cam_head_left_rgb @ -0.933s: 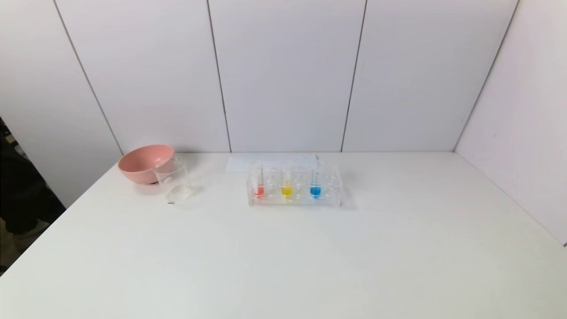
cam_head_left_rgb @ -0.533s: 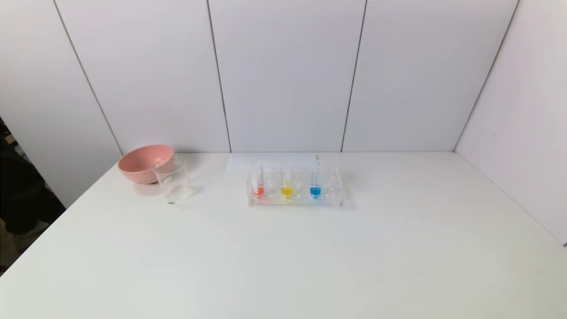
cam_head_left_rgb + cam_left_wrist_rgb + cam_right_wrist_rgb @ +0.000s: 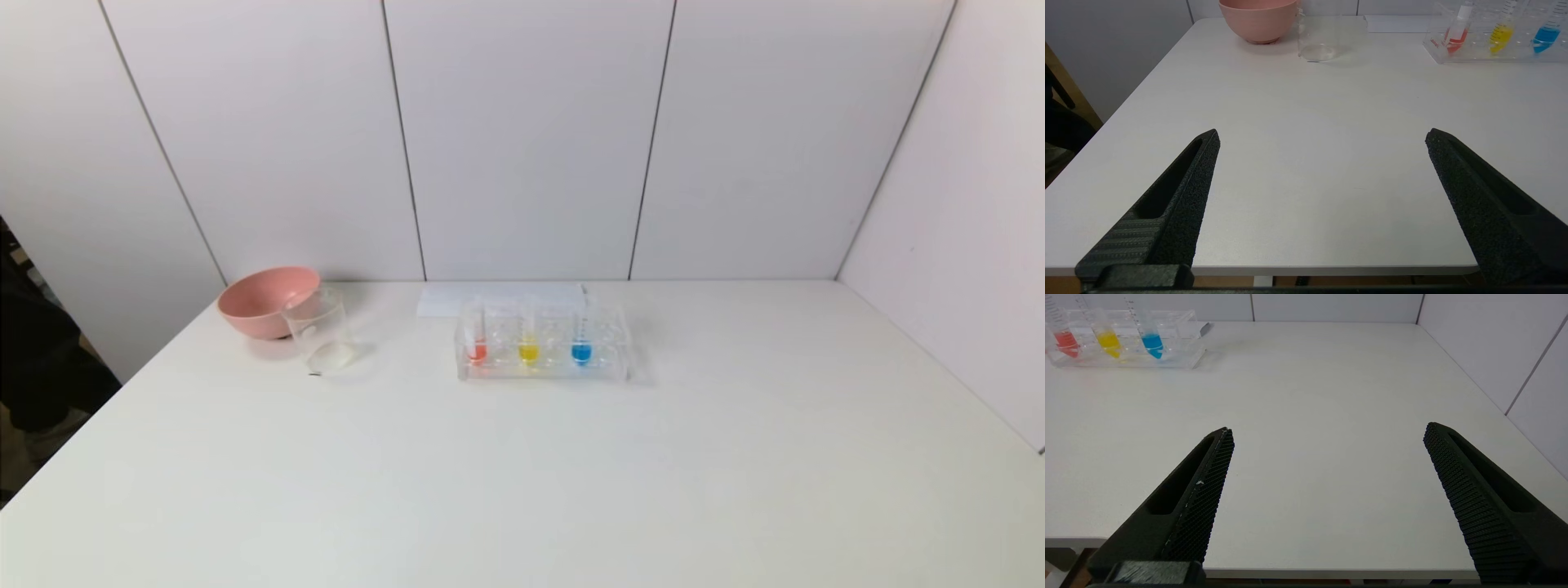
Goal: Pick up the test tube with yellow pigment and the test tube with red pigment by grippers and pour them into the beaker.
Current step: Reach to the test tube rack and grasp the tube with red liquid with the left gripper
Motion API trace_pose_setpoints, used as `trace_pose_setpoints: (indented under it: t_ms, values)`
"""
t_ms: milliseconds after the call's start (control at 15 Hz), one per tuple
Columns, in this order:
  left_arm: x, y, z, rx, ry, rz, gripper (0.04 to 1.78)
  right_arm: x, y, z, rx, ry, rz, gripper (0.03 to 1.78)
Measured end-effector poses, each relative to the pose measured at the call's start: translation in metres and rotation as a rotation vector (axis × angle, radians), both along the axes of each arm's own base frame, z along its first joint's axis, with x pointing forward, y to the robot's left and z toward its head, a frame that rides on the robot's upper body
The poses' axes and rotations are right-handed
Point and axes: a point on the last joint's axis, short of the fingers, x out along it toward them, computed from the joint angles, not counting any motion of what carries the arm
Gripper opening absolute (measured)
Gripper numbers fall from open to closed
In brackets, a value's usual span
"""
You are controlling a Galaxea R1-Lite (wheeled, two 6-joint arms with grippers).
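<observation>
White bench (image 3: pixel 522 474), far edge: clear rack (image 3: pixel 544 369) held three upright tubes, the test tube with red pigment (image 3: pixel 477 336) leftmost, the test tube with yellow pigment (image 3: pixel 528 336) beside it, blue-liquid tube (image 3: pixel 581 336) next. The beaker (image 3: pixel 320 331) stood toward the far left corner, just before a pink bowl (image 3: pixel 263 299). Left gripper (image 3: pixel 1323 141) and right gripper (image 3: pixel 1329 435) hovered at the near edge, fingers spread wide, holding nothing.

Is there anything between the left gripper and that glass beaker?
No. In the left wrist view only bare table lies between the open left gripper and the beaker.
</observation>
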Motion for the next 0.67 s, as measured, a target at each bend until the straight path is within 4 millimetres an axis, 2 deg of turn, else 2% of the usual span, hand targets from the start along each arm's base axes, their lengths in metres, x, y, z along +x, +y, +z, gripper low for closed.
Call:
trace_pose_setpoints:
  t_ms: [667]
  values:
    - [0.0, 0.0, 0.0, 0.0, 0.0, 0.0, 1.76, 0.0, 0.0, 0.0, 0.0, 0.0, 0.0, 1.7]
